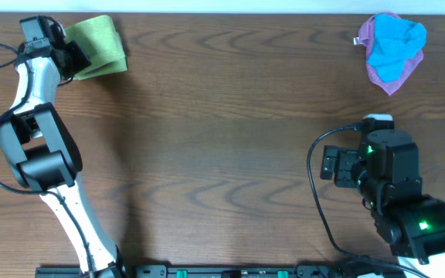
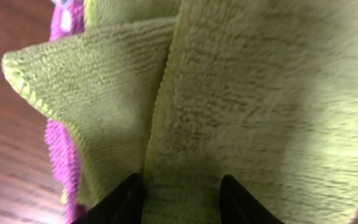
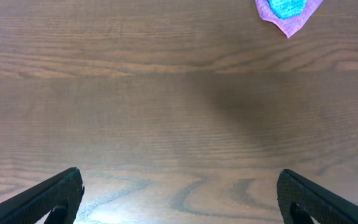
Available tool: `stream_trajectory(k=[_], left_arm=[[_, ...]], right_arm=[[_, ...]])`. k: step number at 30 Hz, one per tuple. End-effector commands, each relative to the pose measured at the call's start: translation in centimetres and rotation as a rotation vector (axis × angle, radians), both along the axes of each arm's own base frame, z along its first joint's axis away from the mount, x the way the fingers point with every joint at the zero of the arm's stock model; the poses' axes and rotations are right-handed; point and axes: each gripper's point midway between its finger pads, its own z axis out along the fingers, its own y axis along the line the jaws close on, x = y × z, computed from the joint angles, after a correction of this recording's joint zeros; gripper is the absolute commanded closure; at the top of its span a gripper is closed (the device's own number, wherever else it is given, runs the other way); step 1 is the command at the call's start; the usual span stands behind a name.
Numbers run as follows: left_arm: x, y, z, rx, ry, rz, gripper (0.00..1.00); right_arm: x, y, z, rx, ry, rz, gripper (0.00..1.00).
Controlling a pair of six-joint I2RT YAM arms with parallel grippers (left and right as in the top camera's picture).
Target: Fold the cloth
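Note:
A green cloth (image 1: 103,42) lies folded at the table's far left corner. In the left wrist view it (image 2: 241,93) fills the frame in two overlapping layers, with a pink cloth edge (image 2: 59,155) showing beneath its left side. My left gripper (image 1: 74,55) is at the cloth's left edge. Its fingers (image 2: 182,182) are partly apart and rest against the green pile, with flat cloth between the tips. My right gripper (image 1: 332,166) is open and empty over bare table at the right, fingers wide (image 3: 179,186).
A crumpled blue cloth on a purple cloth (image 1: 392,46) lies at the far right, and its corner shows in the right wrist view (image 3: 288,12). The dark wood table (image 1: 222,139) spans the view. The arm bases stand at the front edge.

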Motion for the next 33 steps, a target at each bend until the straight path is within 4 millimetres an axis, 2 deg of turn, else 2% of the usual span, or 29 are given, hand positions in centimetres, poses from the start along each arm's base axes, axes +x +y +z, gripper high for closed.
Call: stream_trajectory(k=[1,3,7,12,17,19,21,25,29,33], left_arm=[[-0.5,1.7,1.2,0.09,0.007,0.008,0.59],[-0.3,1.9,1.9,0.106,-0.01,0.014,0.58],[1.1,2.4,4.6,0.139,-0.103,0.021,0.55],[2.4,2.7,9.1,0.172,-0.215,0.022,0.55],[2.6,2.7,13.3,0.192,-0.284,0.023,0.55],[2.2,1.7,14.5,0.162,-0.299,-0.009,0.63],[0.9,0.2,16.2,0.113,-0.292,-0.051,0.74],[-3.7,-1.6,19.9,0.148,-0.224,-0.124,0.75],[-9.2,-2.6,21.6,0.167,-0.099,-0.139,0.87],[-13.3,-4.1,23.1,0.144,-0.036,-0.155,0.89]], right_arm=[[0.0,-0.2,0.1,0.015,-0.006,-0.021,0.01],[0.1,-0.2,0.1,0.016,-0.005,-0.02,0.01],[0.1,0.2,-0.2,0.027,0.009,-0.007,0.01],[0.0,0.5,-0.5,0.036,0.027,0.004,0.01],[0.2,0.3,-0.4,0.03,0.021,-0.002,0.01],[0.3,0.1,-0.2,0.021,0.01,-0.011,0.01],[0.5,0.1,0.4,0.015,-0.012,-0.004,0.01],[0.3,-0.1,2.7,-0.023,-0.058,0.032,0.01],[-1.2,-1.3,5.2,-0.055,-0.1,-0.002,0.01],[-3.2,-1.7,7.0,-0.075,-0.147,0.024,0.01]])
